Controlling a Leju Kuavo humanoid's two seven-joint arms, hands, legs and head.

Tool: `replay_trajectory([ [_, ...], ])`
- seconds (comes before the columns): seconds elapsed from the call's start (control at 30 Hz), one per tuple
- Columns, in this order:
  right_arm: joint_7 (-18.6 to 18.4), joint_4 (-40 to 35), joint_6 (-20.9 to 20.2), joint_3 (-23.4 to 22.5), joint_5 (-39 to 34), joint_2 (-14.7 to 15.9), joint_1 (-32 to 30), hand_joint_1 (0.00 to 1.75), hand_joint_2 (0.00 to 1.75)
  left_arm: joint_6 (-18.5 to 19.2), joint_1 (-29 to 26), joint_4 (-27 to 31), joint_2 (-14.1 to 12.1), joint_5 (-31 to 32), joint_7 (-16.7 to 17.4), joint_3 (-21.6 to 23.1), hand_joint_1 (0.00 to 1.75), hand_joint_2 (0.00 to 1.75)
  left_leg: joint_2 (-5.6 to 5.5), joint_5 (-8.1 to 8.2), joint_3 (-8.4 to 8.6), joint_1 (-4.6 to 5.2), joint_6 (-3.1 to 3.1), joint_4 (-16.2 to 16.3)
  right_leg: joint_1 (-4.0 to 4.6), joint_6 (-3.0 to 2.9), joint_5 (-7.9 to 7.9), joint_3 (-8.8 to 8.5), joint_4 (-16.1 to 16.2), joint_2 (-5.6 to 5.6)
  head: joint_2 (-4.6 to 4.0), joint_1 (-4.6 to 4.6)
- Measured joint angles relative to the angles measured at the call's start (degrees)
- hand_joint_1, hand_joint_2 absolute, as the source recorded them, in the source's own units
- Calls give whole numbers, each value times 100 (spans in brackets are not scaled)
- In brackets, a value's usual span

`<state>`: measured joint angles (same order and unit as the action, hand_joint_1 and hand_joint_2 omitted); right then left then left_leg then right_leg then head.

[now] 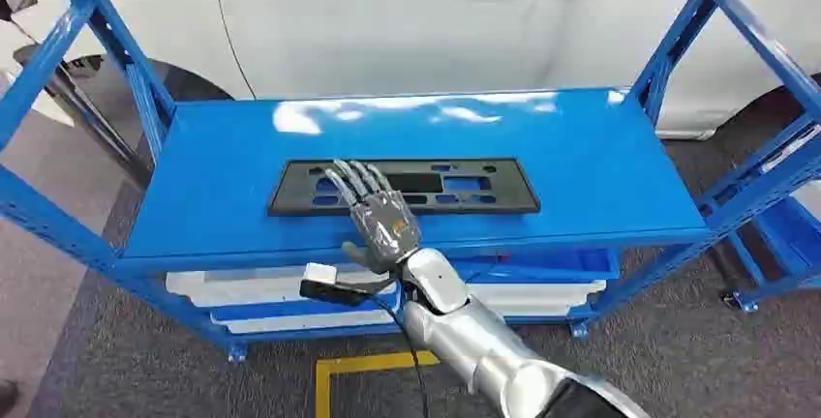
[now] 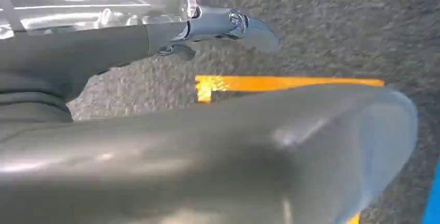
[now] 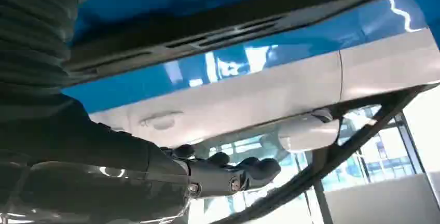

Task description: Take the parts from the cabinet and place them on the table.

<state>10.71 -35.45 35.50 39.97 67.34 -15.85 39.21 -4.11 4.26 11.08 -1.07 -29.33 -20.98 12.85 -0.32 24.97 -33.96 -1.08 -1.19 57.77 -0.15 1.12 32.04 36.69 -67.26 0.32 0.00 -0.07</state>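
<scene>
Right hand (image 1: 385, 224) empty, fingers spread over black part (image 1: 455, 186) — white car (image 1: 407, 21) behind shelf (image 1: 600, 166).

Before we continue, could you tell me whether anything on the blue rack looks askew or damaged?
Nothing stands out. The flat black plastic plate with cut-outs lies square and flat on the blue metal shelf top, and the right hand reaches over its near edge.

right hand (image 1: 385, 220) reaching forward, fingers (image 1: 350, 180) extended, apart
</scene>
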Motion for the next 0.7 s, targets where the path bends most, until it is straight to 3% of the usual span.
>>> replay_trajectory([
  [0.07, -55, 55, 0, 29, 26, 0, -16, 0, 175, -2, 4, 0, 0, 7, 0, 0, 0, 0, -2, 37, 26, 6, -20, 6, -17, 19, 215, 532, -853, -1, 0, 2],
  [0.1, -83, 88, 7, 37, 29, 0, -16, 0, 175, 0, -2, 0, 0, 13, 0, 0, 0, 0, -8, 59, 51, 6, -17, 9, -21, 16, 127, 638, -920, -1, 0, 4],
  [0.13, -92, 120, 18, 42, 31, -7, -9, 0, 175, 0, -5, 0, 0, 15, 0, 0, 0, 0, -18, 88, 93, 6, -14, 11, -21, -1, -106, 593, -705, -1, 0, 2],
  [0.2, -124, 168, 68, 42, 31, -20, 28, 0, 175, 0, 5, 0, 2, 46, 0, 0, 0, 0, -34, 158, 205, 9, 12, 11, -7, -73, -740, 194, 286, -1, 0, 4],
  [0.23, -155, 190, 88, 42, 31, -24, 59, 0, 175, 0, 5, 0, 4, 53, 0, 0, 0, 0, -34, 191, 228, 5, 30, 0, 12, -127, -954, 12, 762, -2, 0, 7],
  [0.27, -186, 238, 114, 42, 20, -28, 106, 0, 175, 0, 22, 0, 9, 55, 0, 0, 0, 0, -36, 216, 241, 42, 70, 12, 57, -137, -852, -68, 835, -5, 0, -13],
  [0.37, -287, 332, 162, 29, 20, -46, 186, 0, 175, 0, 24, 0, 9, 72, 22, 0, 0, 0, -22, 237, 267, 27, 165, -43, 70, -178, -817, -59, 903, 24, 0, 2],
  [0.43, -343, 378, 181, 20, 59, -63, 231, 0, 175, 2, 46, 0, -4, 96, 33, 0, 0, 0, -8, 314, 311, 22, 224, 0, -2, -220, -833, -184, 1030, 23, 0, 4],
  [0.47, -382, 415, 208, 11, 98, -68, 271, 0, 175, 6, 54, 0, 0, 114, 37, 0, 0, 0, -3, 456, 185, 25, 247, 285, -7, -263, -812, -228, 1053, 11, 0, -39],
  [0.53, -417, 505, 221, 0, 155, -74, 299, 0, 175, 7, 64, 0, -2, 129, 59, 2, 0, 0, -2, 817, -309, 10, 293, 1185, 6, -302, -772, -269, 1051, 4, 0, -35],
  [0.57, -465, 555, 225, -9, 199, -74, 290, 0, 175, 7, 65, 0, -2, 136, 66, 2, 0, 0, -2, 919, -559, 7, 313, 1587, 15, -313, -751, -285, 1047, 3, 0, -28],
  [0.6, -500, 599, 225, -13, 260, -74, 282, 0, 175, 7, 57, 0, -2, 157, 81, 2, 0, 0, -1, 879, -697, 3, 321, 1745, 18, -316, -727, -303, 1040, 7, 0, -33],
  [0.63, -516, 625, 227, -13, 293, -74, 278, 0, 175, 7, 45, 0, -2, 164, 83, 2, 0, 0, -1, 709, -698, 0, 324, 1633, 17, -312, -701, -331, 1032, 20, 0, -35],
  [0.7, -533, 669, 232, -15, 326, -74, 285, 0, 175, 7, 56, 0, -7, 168, 83, 2, 0, 0, 2, 69, -346, -7, 312, 714, 12, -277, -622, -429, 1009, 38, 0, -35],
])
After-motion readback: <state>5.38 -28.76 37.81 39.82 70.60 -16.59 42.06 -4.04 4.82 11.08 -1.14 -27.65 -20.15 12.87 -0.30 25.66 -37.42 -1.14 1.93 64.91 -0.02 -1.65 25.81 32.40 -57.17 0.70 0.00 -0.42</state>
